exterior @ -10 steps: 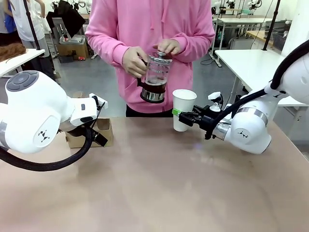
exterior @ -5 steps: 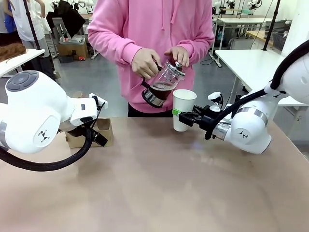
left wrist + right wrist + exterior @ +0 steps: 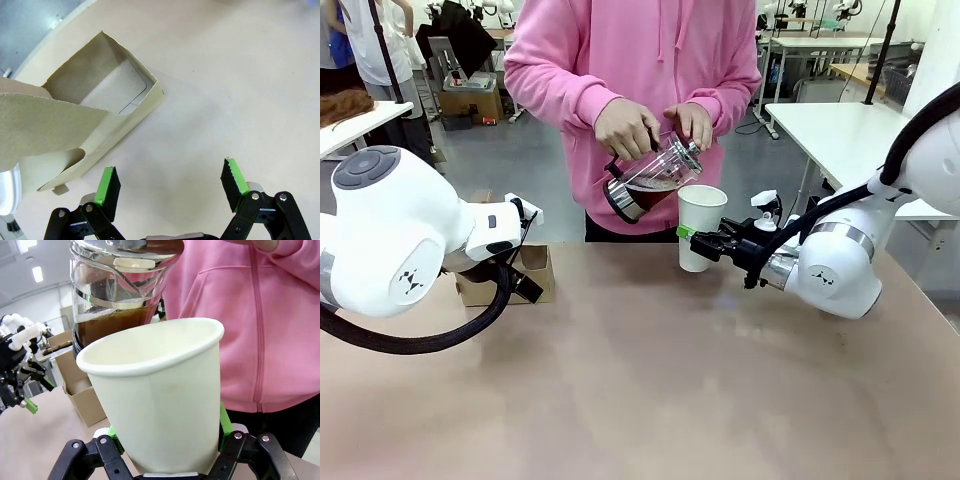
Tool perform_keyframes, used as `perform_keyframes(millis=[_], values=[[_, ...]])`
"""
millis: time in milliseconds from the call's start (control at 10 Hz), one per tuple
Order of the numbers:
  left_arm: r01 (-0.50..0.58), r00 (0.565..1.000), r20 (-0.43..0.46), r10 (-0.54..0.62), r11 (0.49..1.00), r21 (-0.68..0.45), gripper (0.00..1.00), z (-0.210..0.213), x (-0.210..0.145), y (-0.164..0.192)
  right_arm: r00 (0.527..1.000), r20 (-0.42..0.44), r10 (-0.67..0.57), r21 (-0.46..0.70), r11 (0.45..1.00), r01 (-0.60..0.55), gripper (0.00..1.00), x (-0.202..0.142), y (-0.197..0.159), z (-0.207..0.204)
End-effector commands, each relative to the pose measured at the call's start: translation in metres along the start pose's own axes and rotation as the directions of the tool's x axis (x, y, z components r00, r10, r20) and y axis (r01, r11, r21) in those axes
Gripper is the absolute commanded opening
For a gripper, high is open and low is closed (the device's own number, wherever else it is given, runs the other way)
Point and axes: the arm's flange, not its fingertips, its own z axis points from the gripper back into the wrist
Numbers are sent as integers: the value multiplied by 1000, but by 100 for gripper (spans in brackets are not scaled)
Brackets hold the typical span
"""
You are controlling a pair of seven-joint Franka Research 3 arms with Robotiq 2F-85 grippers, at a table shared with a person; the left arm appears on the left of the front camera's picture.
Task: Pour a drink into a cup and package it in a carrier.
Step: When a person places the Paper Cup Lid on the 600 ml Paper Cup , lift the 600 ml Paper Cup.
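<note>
Right wrist view: right gripper (image 3: pixel 169 432) clamps the cup (image 3: pixel 160 385) low on its paper wall, probably light and crushable. The person's jug (image 3: pixel 115 295) tips drink (image 3: pixel 105 325) above its rim. Left gripper (image 3: pixel 170 185) gapes empty, with the carrier (image 3: pixel 120 132) well left of the cup.

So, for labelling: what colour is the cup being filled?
Plain white cup, clearest in the right wrist view.
</note>
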Motion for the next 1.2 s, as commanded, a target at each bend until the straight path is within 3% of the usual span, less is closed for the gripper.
perform_keyframes(millis=[0, 1100], values=[[-1, 1000, 1, 1, 1000, -2, 100, 0, 0, 0, 1000, -16, 6, -1, 1000, -6, 80, 1, 1, -1], [-1, 1000, 1, 1, 1000, -2, 100, 0, 0, 0, 1000, -16, 6, -1, 1000, -6, 80, 1, 1, -1]])
